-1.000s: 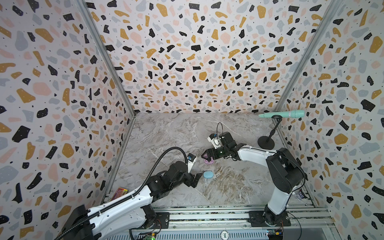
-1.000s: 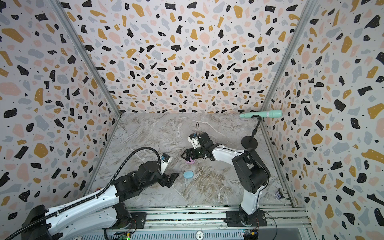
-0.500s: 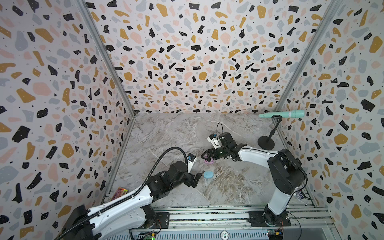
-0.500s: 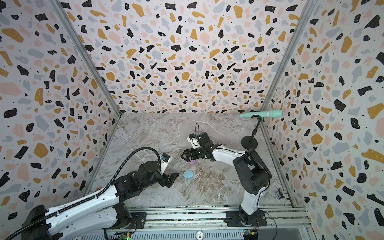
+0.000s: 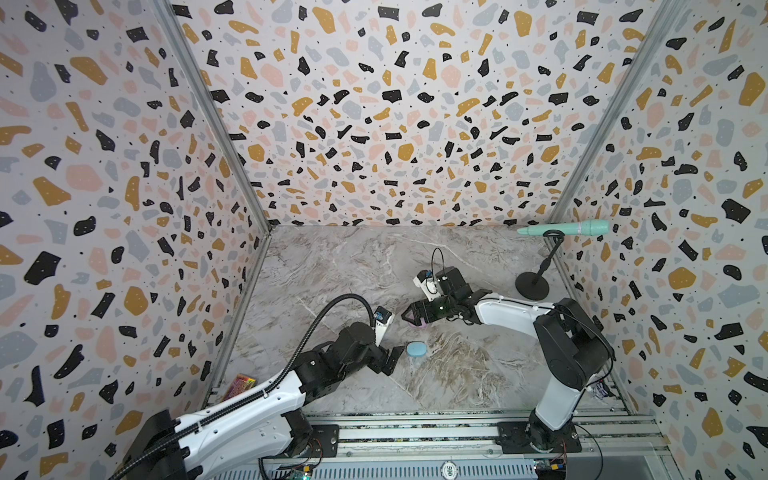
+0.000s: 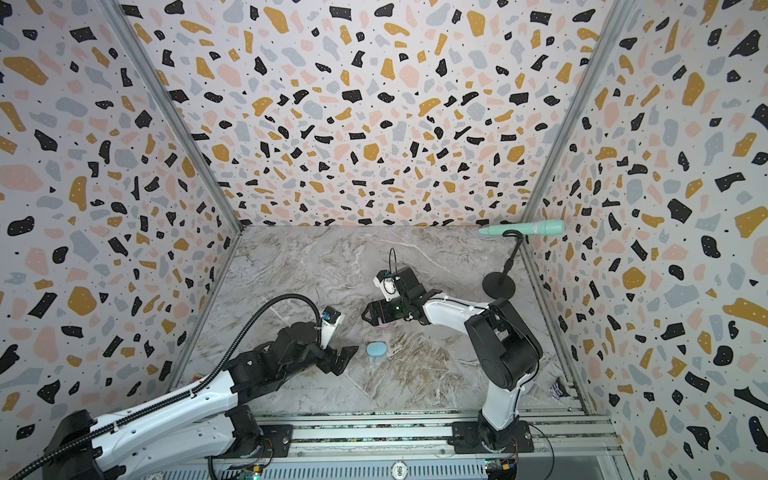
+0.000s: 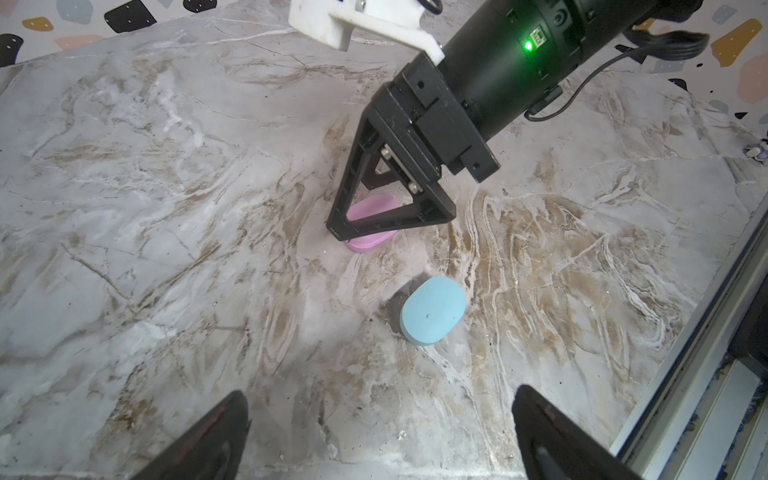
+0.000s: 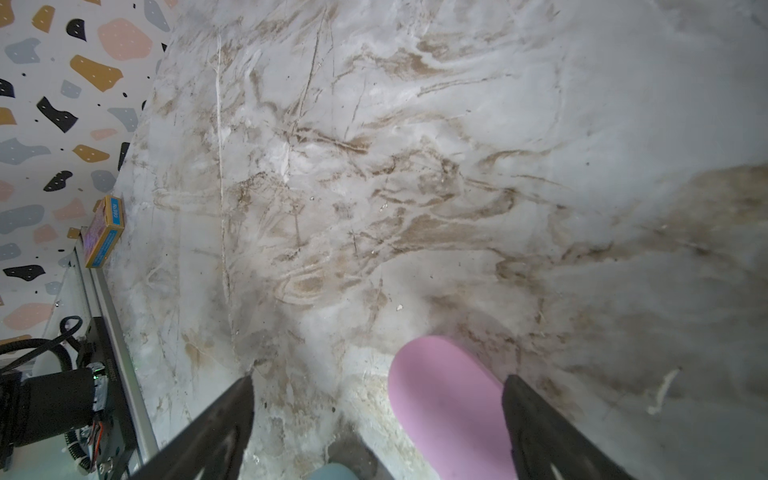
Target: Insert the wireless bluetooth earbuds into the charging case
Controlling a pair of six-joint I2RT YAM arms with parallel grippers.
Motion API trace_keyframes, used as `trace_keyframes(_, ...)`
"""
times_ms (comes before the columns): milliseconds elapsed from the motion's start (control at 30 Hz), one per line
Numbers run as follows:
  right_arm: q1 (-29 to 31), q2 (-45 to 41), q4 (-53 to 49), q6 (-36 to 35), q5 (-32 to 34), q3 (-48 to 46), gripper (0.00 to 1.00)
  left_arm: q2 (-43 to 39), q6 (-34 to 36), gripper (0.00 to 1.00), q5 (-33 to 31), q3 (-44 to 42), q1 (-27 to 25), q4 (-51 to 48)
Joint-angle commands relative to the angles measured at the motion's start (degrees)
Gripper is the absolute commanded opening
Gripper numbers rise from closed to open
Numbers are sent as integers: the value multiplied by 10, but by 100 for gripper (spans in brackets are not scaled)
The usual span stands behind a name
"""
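In both top views the right gripper (image 5: 410, 318) hides most of the pink case (image 5: 418, 328). The edge of the right wrist view cuts it off and shows only a sliver of the blue case (image 8: 330, 471).

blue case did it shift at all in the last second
No. In a top view the blue case sits at the same spot, equally far from the black stand base as a second ago.

Grey-brown marbled table (image 7: 166, 208), pink case (image 8: 449, 407), light-blue case (image 7: 432, 309), terrazzo-speckled walls (image 5: 374, 104), apparently mint-green microphone (image 5: 569, 228).
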Motion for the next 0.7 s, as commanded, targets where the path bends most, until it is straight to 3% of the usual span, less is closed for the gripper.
trace_keyframes(0,4,-34,-5,-3,7,-5,93,-7,4,100,-4,18,-2,8)
trace_keyframes(500,9,-145,-40,-10,51,10,94,-11,4,100,-12,19,-2,6)
trace_keyframes(667,1,-198,-55,-8,84,10,96,-21,-1,100,-58,20,-2,3)
